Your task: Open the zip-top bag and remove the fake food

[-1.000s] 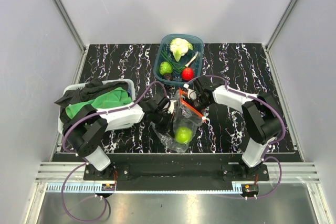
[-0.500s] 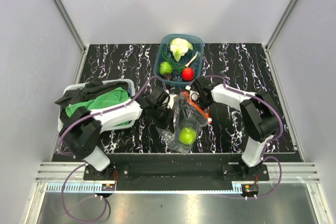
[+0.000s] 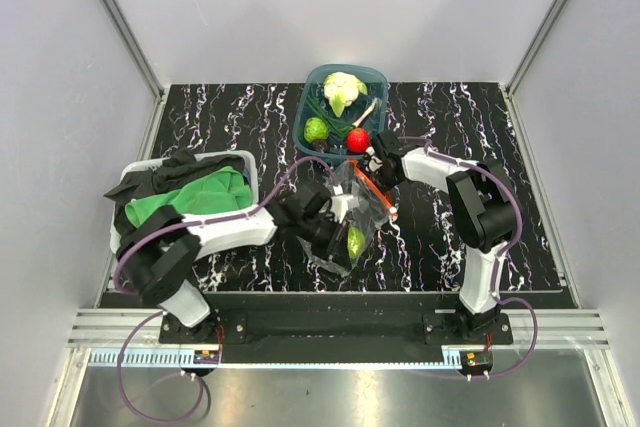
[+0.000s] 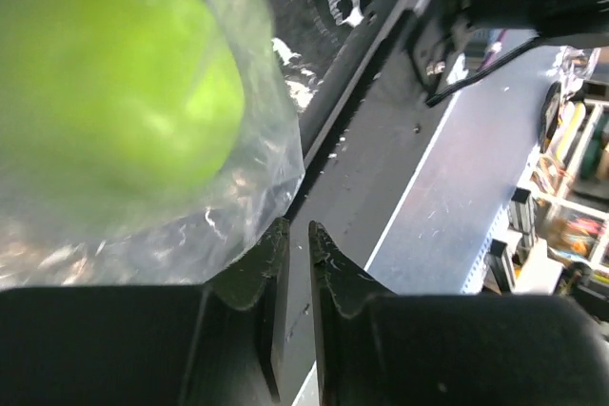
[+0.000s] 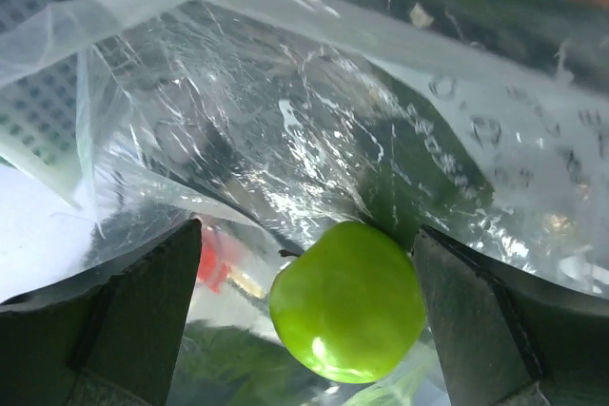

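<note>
The zip-top bag [image 3: 352, 209] lies crumpled on the black marbled table between the arms, its orange-red zip strip [image 3: 373, 192] toward the right arm. A green apple [image 3: 356, 242] shows inside it. My left gripper [image 3: 335, 237] sits at the bag's near end beside the apple. In the left wrist view its jaws [image 4: 298, 227] stand a narrow gap apart with nothing between them, and the bag [image 4: 190, 235] and apple [image 4: 114, 73] lie just left of them. My right gripper [image 3: 374, 164] is at the zip end, wide open [image 5: 306, 230] over the bag [image 5: 285, 121], with the apple [image 5: 347, 301] seen through the plastic.
A teal tub [image 3: 301, 117] at the back holds a cauliflower [image 3: 343, 89], a green ridged piece [image 3: 316, 130] and a red piece [image 3: 357, 139]. A basket [image 3: 135, 164] with green cloth [image 3: 195, 194] and dark cloth stands at the left.
My left gripper has moved right to the apple end of the bag and its jaws have parted slightly. My right gripper has opened fully and drawn back toward the tub.
</note>
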